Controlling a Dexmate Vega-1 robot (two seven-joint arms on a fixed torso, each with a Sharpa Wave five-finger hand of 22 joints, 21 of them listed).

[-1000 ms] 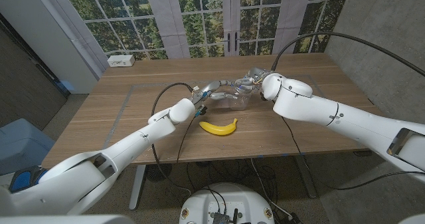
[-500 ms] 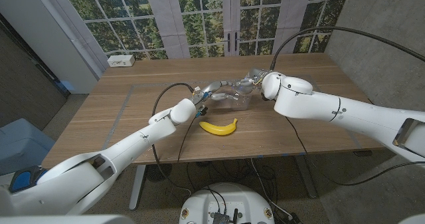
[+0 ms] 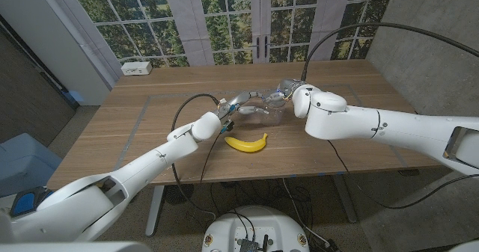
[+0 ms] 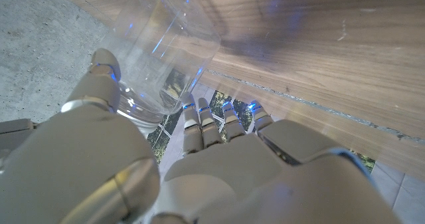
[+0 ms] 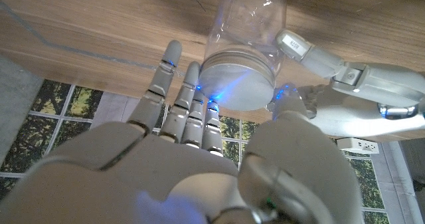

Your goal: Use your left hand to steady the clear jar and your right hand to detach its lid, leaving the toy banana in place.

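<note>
While the left hand [image 3: 233,108] is gripping the clear jar [image 3: 263,111] mid-table behind the toy banana [image 3: 246,142], the right hand [image 5: 199,127] is opening fingers at the lid [image 5: 238,82]. Slick, light plastic probably; grab the rim.

I see even daylight entering from the far windows [image 3: 224,20], soft shadows on the table [image 3: 150,125], wide-angle bending at the edges, and blurred, blue-tinged wrist views.

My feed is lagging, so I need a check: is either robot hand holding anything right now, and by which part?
The left robot hand grips the jar around its clear body. The right robot hand has fingers at the lid; a firm grip cannot be told.
</note>
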